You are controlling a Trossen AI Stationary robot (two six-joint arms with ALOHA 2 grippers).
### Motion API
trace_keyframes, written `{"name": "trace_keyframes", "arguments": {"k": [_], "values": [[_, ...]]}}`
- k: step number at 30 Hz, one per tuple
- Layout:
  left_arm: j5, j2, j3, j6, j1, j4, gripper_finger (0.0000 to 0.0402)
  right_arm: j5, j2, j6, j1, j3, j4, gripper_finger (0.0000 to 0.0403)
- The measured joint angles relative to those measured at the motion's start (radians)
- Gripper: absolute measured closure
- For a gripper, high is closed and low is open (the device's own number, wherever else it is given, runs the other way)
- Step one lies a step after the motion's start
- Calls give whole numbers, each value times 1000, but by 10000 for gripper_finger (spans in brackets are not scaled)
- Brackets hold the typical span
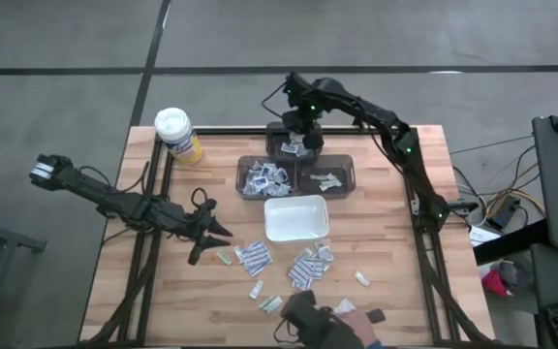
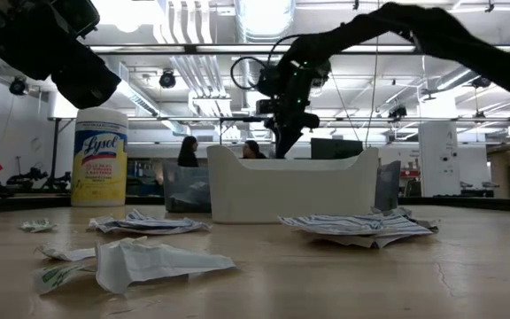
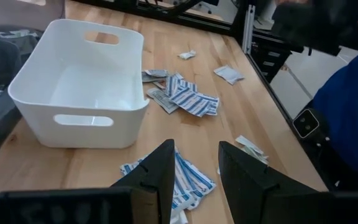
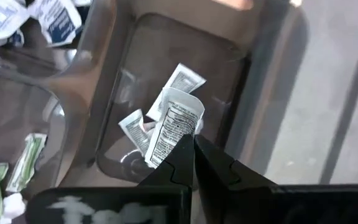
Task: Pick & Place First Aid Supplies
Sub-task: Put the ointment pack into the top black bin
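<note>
Fingers of our right gripper (image 4: 193,144) pinch a packet (image 4: 173,124) over the far bin (image 4: 229,56); left gripper (image 3: 196,174) waits parted; we should release low

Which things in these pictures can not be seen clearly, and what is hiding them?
- Low view: the dark bins' contents are hidden behind the white tray.
- Right wrist view: the right gripper pinches a packet over a dark bin; the packet's print is too small to read.
- High view: a person's hand at the near edge is cut off by the frame.
- Left wrist view: packets under the open left gripper are partly covered by its fingers.
</note>
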Motion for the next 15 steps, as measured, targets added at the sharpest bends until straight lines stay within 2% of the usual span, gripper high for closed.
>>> {"name": "trace_keyframes", "arguments": {"k": [6,15], "values": [[-7,0,0,0,0,0,284,0,93,-10,-2,116,-93,395],[-13,0,0,0,0,0,284,3,129,-11,-2,113,-104,395]]}}
